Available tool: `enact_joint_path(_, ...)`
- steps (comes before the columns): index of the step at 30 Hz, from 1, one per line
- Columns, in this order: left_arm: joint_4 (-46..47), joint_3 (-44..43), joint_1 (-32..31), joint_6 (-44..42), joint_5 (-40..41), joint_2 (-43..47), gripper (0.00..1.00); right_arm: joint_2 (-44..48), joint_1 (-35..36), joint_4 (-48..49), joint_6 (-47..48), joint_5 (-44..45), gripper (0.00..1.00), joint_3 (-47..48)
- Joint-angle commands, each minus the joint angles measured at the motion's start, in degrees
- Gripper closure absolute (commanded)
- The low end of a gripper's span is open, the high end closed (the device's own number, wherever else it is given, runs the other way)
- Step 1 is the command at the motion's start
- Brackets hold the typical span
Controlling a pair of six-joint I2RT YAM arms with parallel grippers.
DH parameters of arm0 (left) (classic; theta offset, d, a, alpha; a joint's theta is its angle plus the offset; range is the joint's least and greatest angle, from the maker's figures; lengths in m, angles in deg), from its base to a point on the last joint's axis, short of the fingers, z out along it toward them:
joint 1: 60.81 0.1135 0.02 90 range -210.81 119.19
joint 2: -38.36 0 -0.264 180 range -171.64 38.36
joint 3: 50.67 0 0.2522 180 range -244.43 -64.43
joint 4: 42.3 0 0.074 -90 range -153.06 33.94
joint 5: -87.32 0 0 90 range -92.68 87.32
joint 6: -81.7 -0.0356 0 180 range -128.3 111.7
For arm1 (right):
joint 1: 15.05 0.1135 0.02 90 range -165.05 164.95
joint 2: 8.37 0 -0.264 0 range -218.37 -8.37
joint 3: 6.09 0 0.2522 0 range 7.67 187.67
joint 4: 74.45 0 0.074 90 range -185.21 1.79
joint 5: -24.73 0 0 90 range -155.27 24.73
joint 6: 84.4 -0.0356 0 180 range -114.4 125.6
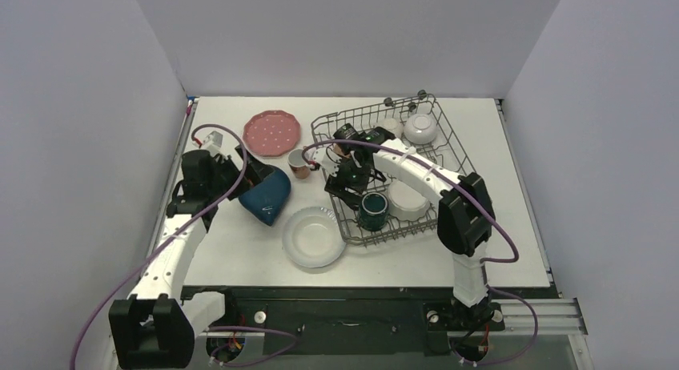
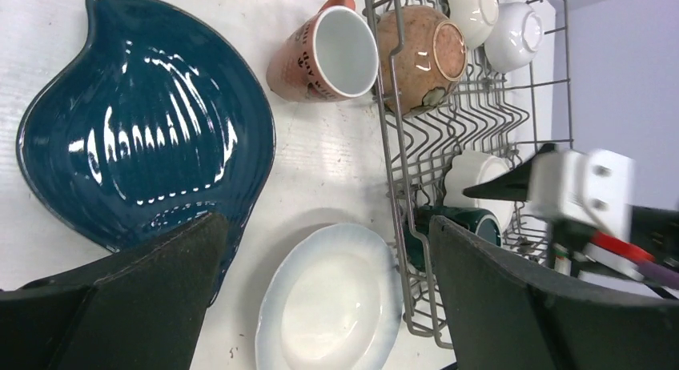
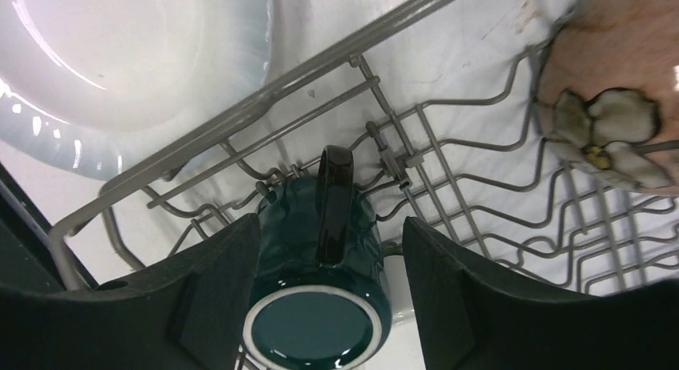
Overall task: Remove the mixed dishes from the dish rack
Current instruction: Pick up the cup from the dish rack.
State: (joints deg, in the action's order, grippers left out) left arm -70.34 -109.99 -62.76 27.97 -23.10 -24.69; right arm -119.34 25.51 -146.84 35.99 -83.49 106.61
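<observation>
**Finding.** The right gripper is inside the dish rack, at the near corner on the rack's left side. Its jaws are apart and straddle the dark green mug's handle. One finger stands on each side of the handle. The wrist view does not settle whether either pad touches the glaze, and a narrow gap seems to remain on one side.

**Orientation.** The mug rests on the rack's wires with one round end turned toward the wrist camera. That end is the base. Its long axis runs roughly along the fingers. The handle lies on the upper side, midway between the fingers and pointing toward the rack's rim, so the closing line crosses the handle rather than the body.

**Reach.** The left gripper is outside the rack's left wall, jaws apart and empty, above the dark blue leaf-shaped dish. The right arm is plainly nearer the mug.

**Judgement.** The next move is to close squarely, then lift clear of the prongs.
</observation>
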Motion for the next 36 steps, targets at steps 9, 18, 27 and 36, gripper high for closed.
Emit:
enact_joint_path(9, 2.6, 4.7, 4.2, -2.0, -7.5, 10.4, 0.03, -6.6, 0.6, -2.7, -3.1, 7.5, 0.62, 2.8)
enact_joint_path(18, 4.2, 6.0, 4.2, -0.3, -11.1, 11.2, 0.04, -7.2, 0.0, -4.5, -2.1, 6.8, 1.00, 3.4)
enact_joint_path(27, 21.0, 11.5, 0.6, 14.1, -21.0, 9.4, 0.03, 0.8, -4.7, -5.9, -2.3, -3.0, 1.00, 5.8)
enact_joint_path(36, 41.9, 15.5, -16.0, 31.1, -11.7, 2.0, 0.04, 8.9, -16.0, -2.2, -7.7, -21.2, 1.00, 6.4)
